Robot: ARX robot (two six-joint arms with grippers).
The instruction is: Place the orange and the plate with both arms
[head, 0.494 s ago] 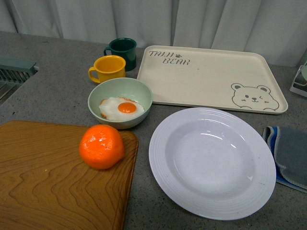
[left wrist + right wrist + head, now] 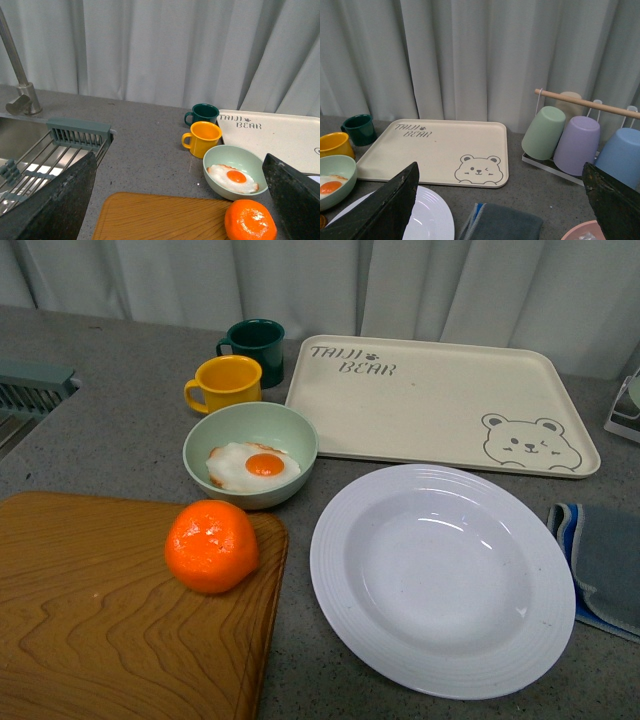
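Ahead of the wide-open left gripper (image 2: 180,197) the orange (image 2: 250,221) was seen ungrasped on the board (image 2: 160,220), the plate (image 2: 431,215) was found untouched before the equally spread right gripper (image 2: 502,200), and both placements were judged undone.

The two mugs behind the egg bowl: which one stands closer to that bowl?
The glossy yellow mug; it stands right behind the round pale green bowl, while the dark green mug sits further back, nearer the curtain.

Bowl (image 2: 250,453) just behind orange (image 2: 212,546)
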